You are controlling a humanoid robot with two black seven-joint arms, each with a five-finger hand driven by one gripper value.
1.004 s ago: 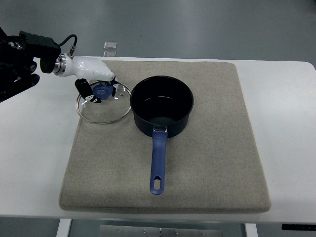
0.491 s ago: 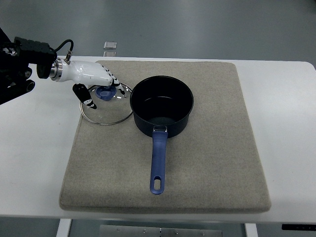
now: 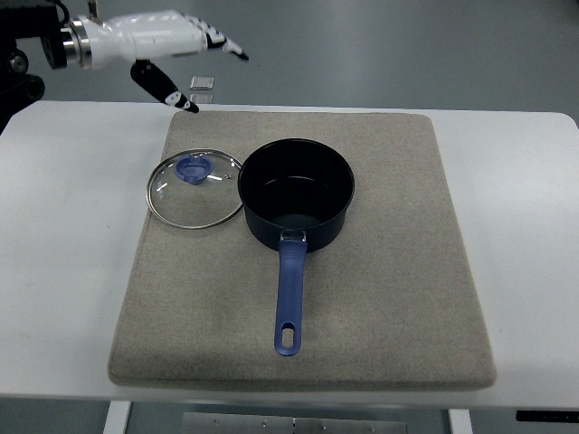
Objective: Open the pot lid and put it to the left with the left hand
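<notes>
Lid released, my left hand (image 3: pixel 172 50) pulled up and away.
Fingers spread, holding nothing. Lid (image 3: pixel 195 189) lies flat on the mat (image 3: pixel 389 271), touching the pot (image 3: pixel 296 192) on its left. Looks done.

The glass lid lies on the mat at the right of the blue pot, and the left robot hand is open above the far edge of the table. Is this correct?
Not quite. The top view shows the glass lid on the mat at the left of the blue pot, not the right. The left robot hand is indeed open above the table's far edge.
</notes>
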